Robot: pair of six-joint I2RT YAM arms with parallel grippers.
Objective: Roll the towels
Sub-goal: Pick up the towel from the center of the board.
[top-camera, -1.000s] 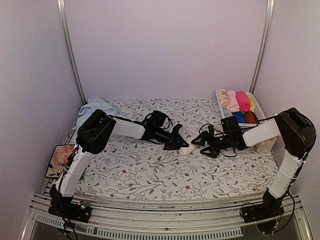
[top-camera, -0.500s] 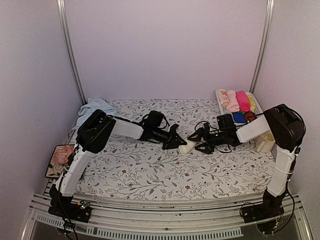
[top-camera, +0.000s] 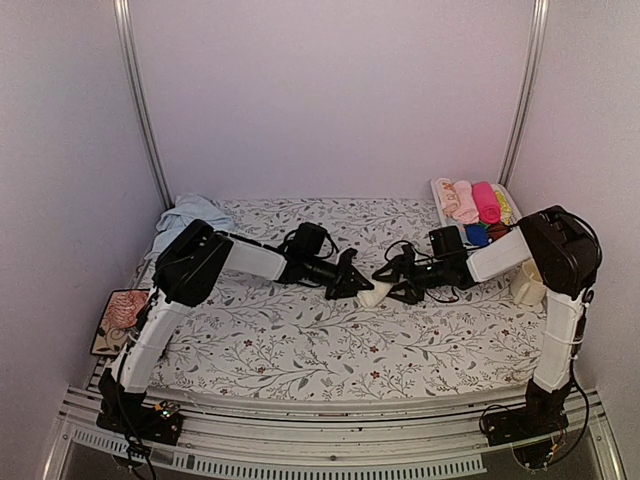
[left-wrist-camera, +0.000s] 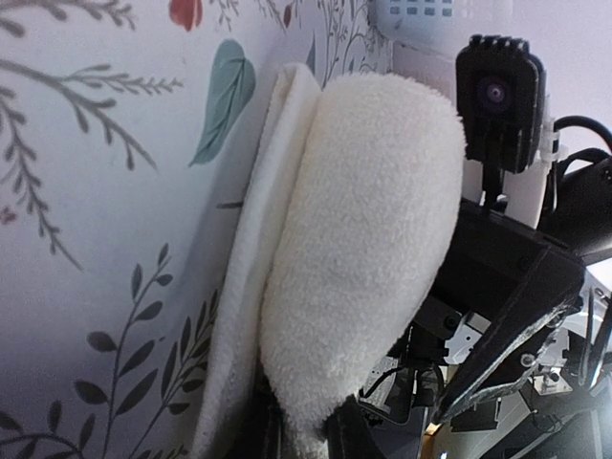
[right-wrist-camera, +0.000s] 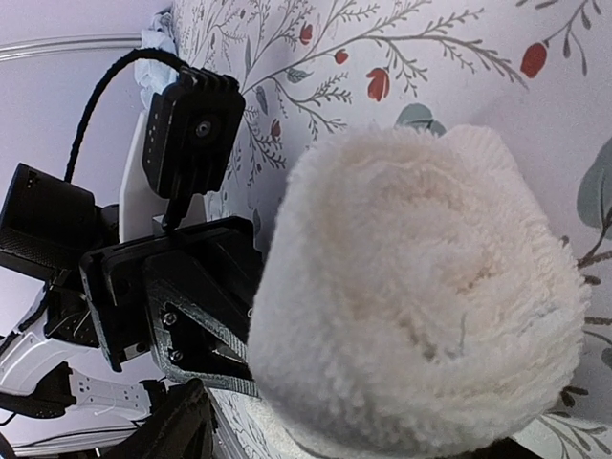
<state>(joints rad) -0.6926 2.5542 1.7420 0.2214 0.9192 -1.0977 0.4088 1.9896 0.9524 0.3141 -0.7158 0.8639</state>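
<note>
The left claw (top-camera: 352, 283) is clenching on one end of the cream towel (top-camera: 374, 294), which is wound into a short, thick roll. In the left wrist view the roll is rising straight out from between the fingers, with a loose flap of the same cloth lying between it and the floral-covered bench (top-camera: 300, 345). The right claw (top-camera: 392, 281) is facing it from the opposite side, its fingers standing wide on either side of the roll's other end. Whether they are pressing the terry I cannot tell, since the coiled end is filling most of the right wrist view. The two claws are pointing at each other near the middle of the bench, and the roll is lying low on the cloth between them. The light blue towel (top-camera: 188, 213) is lying crumpled and unrolled at the back left corner, right beside the left arm. A white basket (top-camera: 438, 186) is sitting at the back right corner, holding small rolled cloths in pale pink, hot pink, yellow, blue and dark red. A pink knitted lump (top-camera: 122, 310) is resting off the bench's left edge, beside the left arm.
</note>
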